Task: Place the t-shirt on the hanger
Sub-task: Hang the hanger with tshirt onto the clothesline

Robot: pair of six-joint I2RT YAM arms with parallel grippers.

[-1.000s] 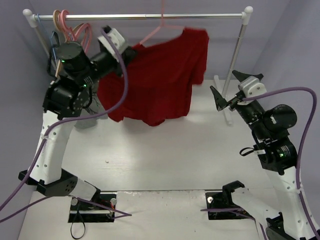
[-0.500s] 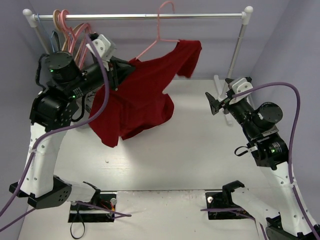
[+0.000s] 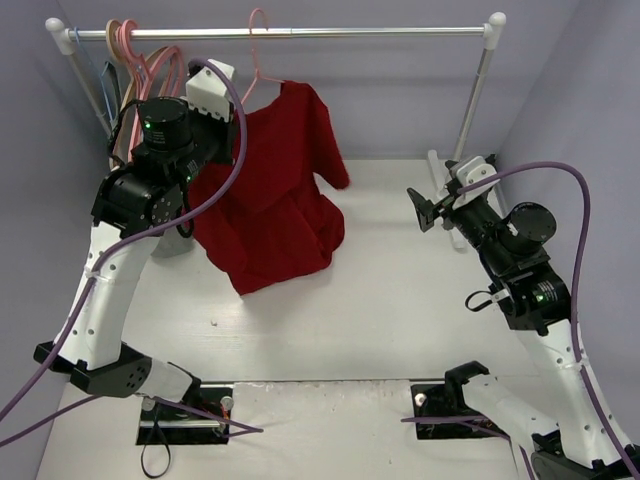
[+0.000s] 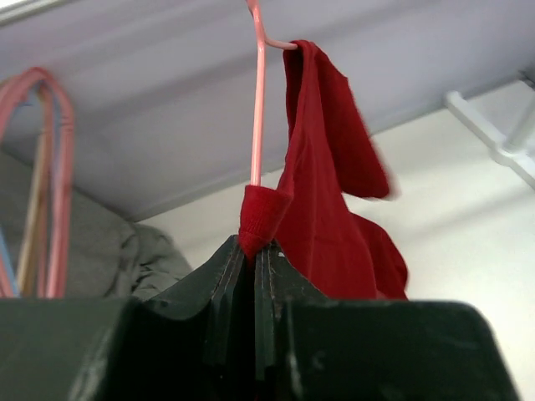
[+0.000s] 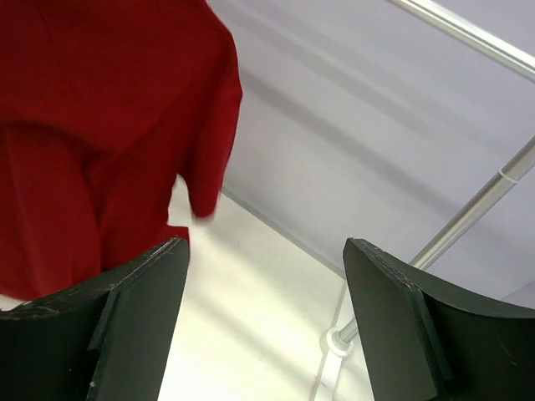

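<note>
On pink hanger (image 4: 257,109), red t-shirt (image 3: 275,200) bunched, lopsided, one slv flared

Across the far side of the white table (image 3: 400,300), a clothes rail (image 3: 380,32) — thin metal bar between white corner caps, on slanted metal uprights (image 3: 478,95). White foot (image 3: 436,165) of the right upright flat on the table near the far right corner. At the bar's left end, a bunch of spare hangers (image 3: 128,48) — pink, tan and blue, pressed close together. Below them, at the table's far left, a crumpled grey garment (image 4: 109,251). A small dark speck (image 3: 213,322) on the table left of centre. Pale lilac wall (image 3: 400,90) behind
</note>
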